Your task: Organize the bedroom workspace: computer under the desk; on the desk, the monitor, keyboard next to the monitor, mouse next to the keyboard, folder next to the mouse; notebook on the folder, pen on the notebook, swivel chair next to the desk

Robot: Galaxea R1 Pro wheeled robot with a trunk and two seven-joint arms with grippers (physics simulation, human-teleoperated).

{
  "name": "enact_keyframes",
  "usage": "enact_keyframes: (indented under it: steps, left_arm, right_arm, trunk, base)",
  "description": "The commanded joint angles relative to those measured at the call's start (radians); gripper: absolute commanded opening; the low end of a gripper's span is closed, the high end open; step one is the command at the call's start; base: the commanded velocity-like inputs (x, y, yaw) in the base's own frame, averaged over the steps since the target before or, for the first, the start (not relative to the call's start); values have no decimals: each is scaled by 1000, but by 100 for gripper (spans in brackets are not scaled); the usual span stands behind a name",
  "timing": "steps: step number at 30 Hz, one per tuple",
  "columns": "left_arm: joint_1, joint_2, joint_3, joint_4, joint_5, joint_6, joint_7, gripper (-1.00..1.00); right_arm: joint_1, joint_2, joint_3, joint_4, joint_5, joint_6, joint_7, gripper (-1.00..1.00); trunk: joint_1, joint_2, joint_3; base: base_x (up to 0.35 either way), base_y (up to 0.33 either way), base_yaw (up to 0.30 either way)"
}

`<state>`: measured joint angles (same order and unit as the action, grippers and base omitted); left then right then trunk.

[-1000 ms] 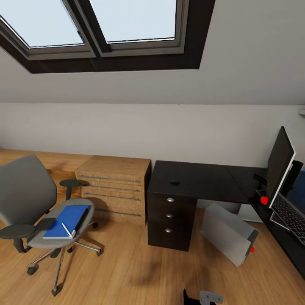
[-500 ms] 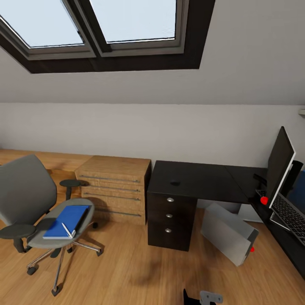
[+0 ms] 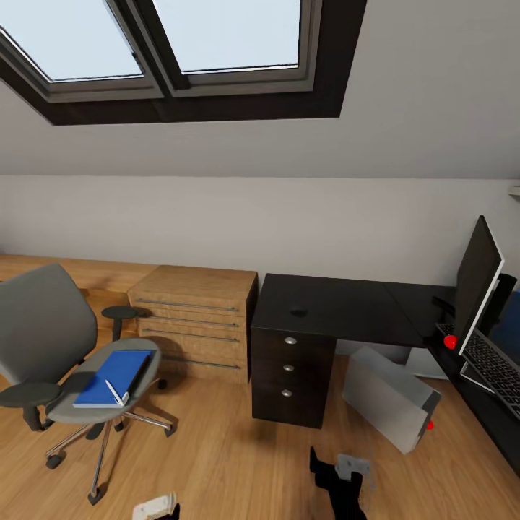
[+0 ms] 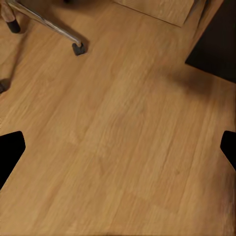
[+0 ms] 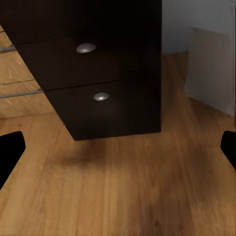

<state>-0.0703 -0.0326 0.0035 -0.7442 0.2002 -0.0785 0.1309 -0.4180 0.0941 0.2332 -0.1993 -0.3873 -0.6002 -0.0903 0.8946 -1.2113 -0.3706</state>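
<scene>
Now we hold both grippers, left [image 4: 118,147] and right [image 5: 118,147], spread open over the floor; the folder [image 3: 114,375] lies on the swivel chair [image 3: 43,339]

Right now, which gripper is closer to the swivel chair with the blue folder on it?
Left. The left gripper sits low over the floor just past the swivel chair base, while the right gripper is farther off, in front of the desk drawers.
</scene>
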Motion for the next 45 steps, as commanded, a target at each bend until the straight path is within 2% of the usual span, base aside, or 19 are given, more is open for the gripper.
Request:
enact_keyframes:
  steps: [1, 3, 4, 6, 7, 9, 10, 13, 17, 23, 45]
  left_arm:
    - [0, 0, 1, -46, 8, 54, 10, 100]
    - [0, 0, 1, -141, 8, 171, 30, 100]
    - [-1, -1, 1, -243, 9, 284, 49, 100]
    - [-1, -2, 1, -348, 10, 383, 64, 100]
    - [-1, -3, 1, -449, 11, 464, 73, 100]
    - [-3, -3, 1, -538, 11, 529, 79, 100]
    - [-7, -4, 1, -609, 12, 581, 83, 100]
    - [-19, -5, 2, -678, 14, 643, 86, 100]
    - [-30, -8, 7, -746, 20, 692, 88, 100]
    - [-36, -11, 10, -761, 20, 710, 88, 100]
    - [-36, -13, 11, -736, 16, 712, 90, 100]
  right_arm:
    - [-2, -1, 8, -31, -3, 13, -29, 100]
    - [-8, -3, 8, -97, -2, 57, -70, 100]
    - [-22, -4, 8, -166, 1, 120, -113, 100]
    - [-42, -5, 8, -236, 4, 201, -155, 100]
    - [-65, -6, 8, -301, 8, 296, -196, 100]
    - [-90, -6, 8, -357, 9, 398, -234, 100]
    - [-116, -5, 7, -400, 10, 499, -268, 100]
    - [-165, -5, 5, -435, 10, 628, -316, 100]
    - [-255, -4, 0, -440, 5, 754, -373, 100]
    - [-302, -7, 2, -438, 0, 814, -394, 100]
    - [-294, -7, 7, -439, 8, 813, -382, 100]
  trunk:
    - [0, -1, -1]
    - [0, -1, -1]
    - [0, -1, -1]
    - [0, -1, -1]
    - [0, -1, -1]
    - [0, -1, -1]
    - [0, -1, -1]
    - [0, -1, -1]
    - [0, -1, -1]
    - [0, -1, -1]
    - [0, -1, -1]
  base:
    - [0, 0, 0]
    - [0, 0, 0]
    - [0, 0, 0]
    - [0, 0, 0]
    - [0, 0, 0]
    - [0, 0, 0]
    - [0, 0, 0]
    - [0, 0, 0]
    - [0, 0, 0]
    - [10, 0, 0]
    - [281, 0, 0]
